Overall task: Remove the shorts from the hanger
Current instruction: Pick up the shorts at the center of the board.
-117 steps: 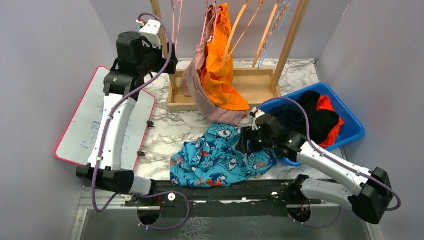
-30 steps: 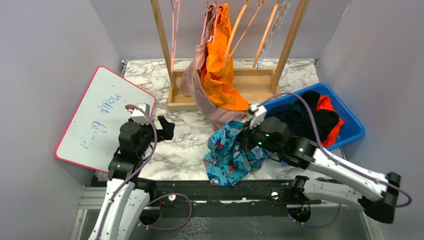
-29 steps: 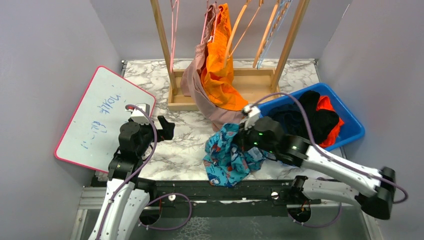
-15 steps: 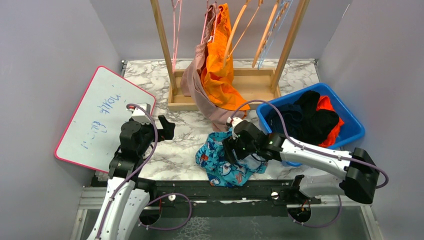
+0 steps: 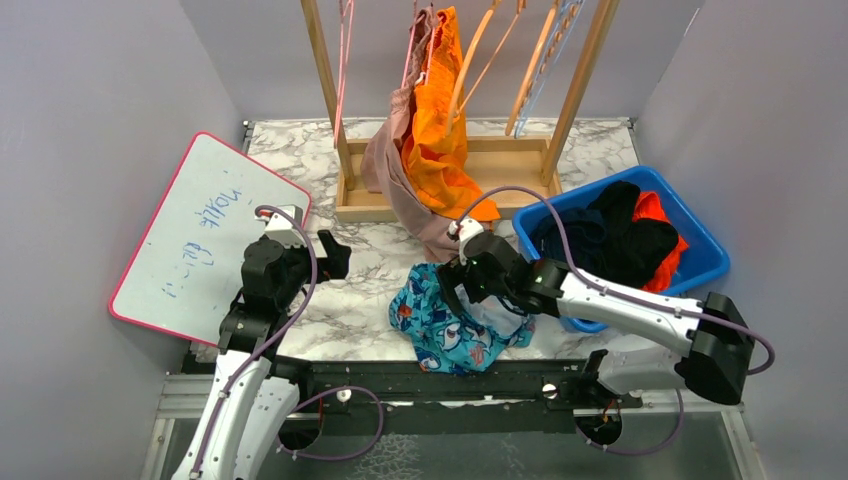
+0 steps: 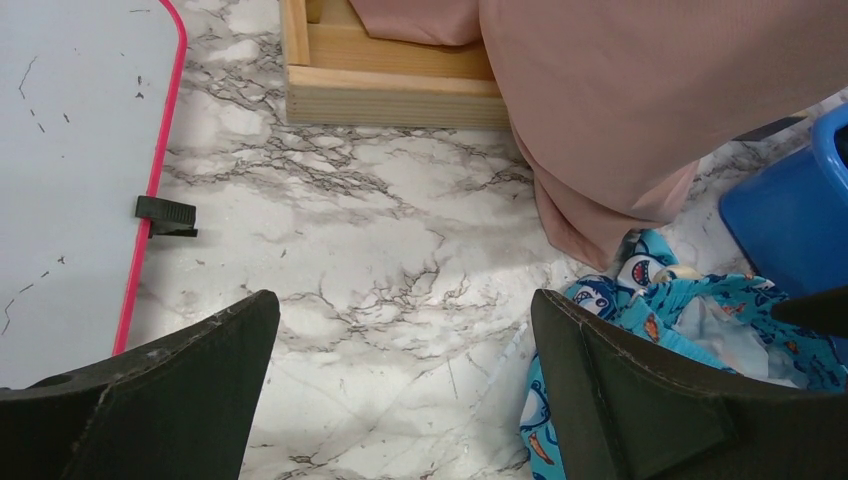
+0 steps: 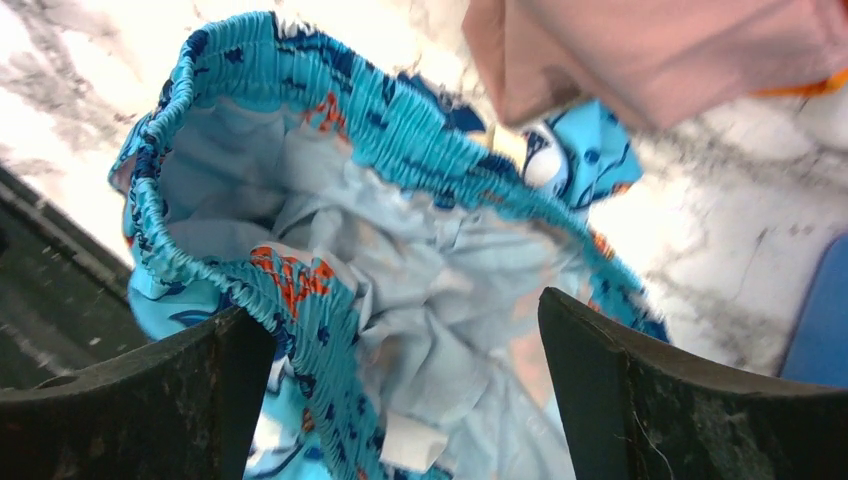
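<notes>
Blue cartoon-print shorts [image 5: 445, 325] lie crumpled on the marble table near the front edge. My right gripper [image 5: 452, 292] hovers just above them, open, with the elastic waistband [image 7: 330, 120] and pale lining spread below its jaws and nothing pinched. Dusty pink shorts [image 5: 395, 170] and bright orange shorts [image 5: 440, 130] hang from hangers on the wooden rack [image 5: 325, 90]. My left gripper [image 5: 333, 256] is open and empty over bare marble, left of the blue shorts [image 6: 690, 320].
A blue bin [image 5: 700, 255] at the right holds black and red-orange shorts. A red-edged whiteboard [image 5: 190, 240] lies at the left. Bare hangers [image 5: 535, 60] hang on the rack, whose wooden base tray [image 5: 510, 165] sits at the back.
My right gripper has opened and let go of the blue shorts, which lie in a heap on the table; it also swung left. The left arm has moved lower and sideways.
</notes>
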